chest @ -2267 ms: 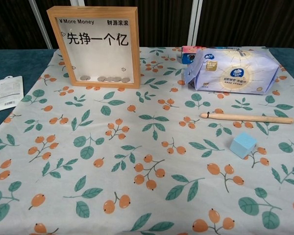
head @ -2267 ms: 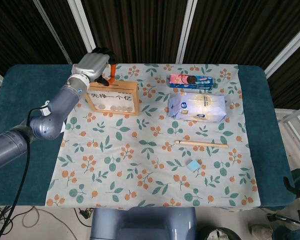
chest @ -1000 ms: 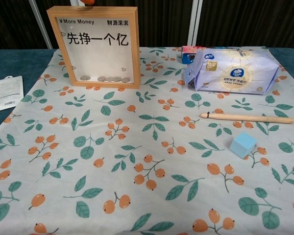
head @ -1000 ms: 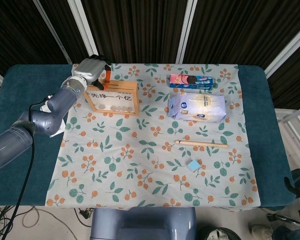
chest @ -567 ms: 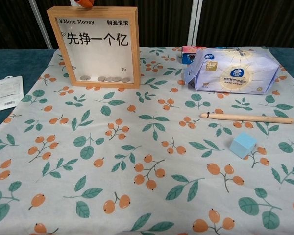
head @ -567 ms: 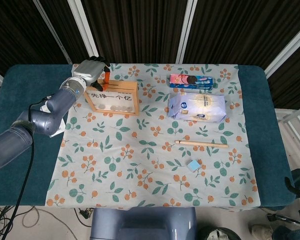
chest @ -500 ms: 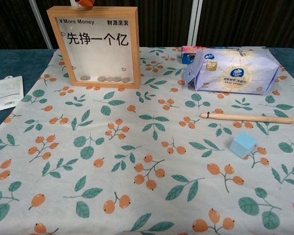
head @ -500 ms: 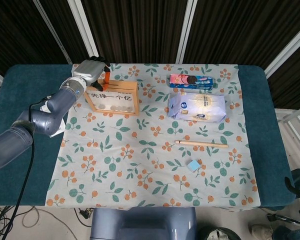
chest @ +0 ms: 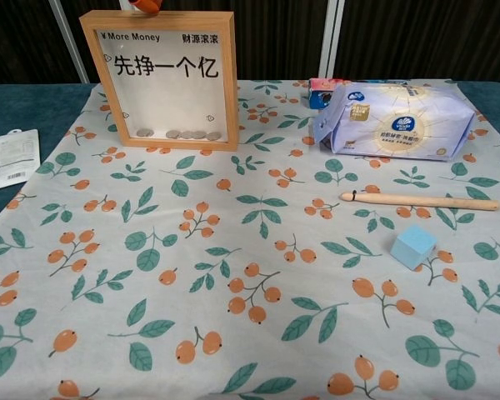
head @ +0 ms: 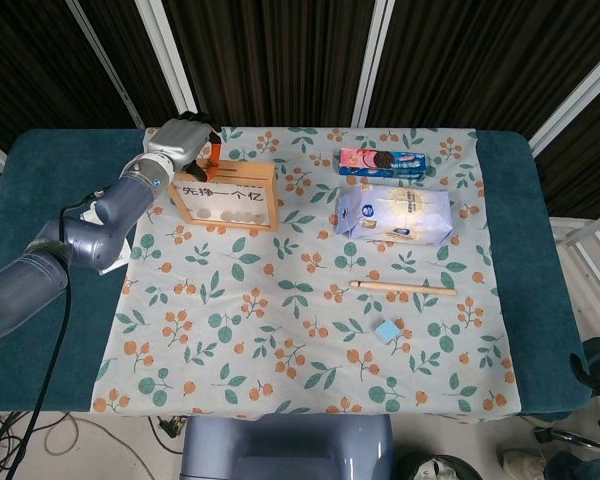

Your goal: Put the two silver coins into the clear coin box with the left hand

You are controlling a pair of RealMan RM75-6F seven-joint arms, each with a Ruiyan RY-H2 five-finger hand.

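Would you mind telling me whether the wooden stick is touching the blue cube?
Apart. The chest view shows flowered cloth plainly between the wooden stick and the blue cube.

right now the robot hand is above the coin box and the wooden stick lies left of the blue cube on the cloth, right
Not quite. The left robot hand is above the coin box, but the wooden stick lies beyond the blue cube, toward the tissue pack, not left of it. The chest view shows this.
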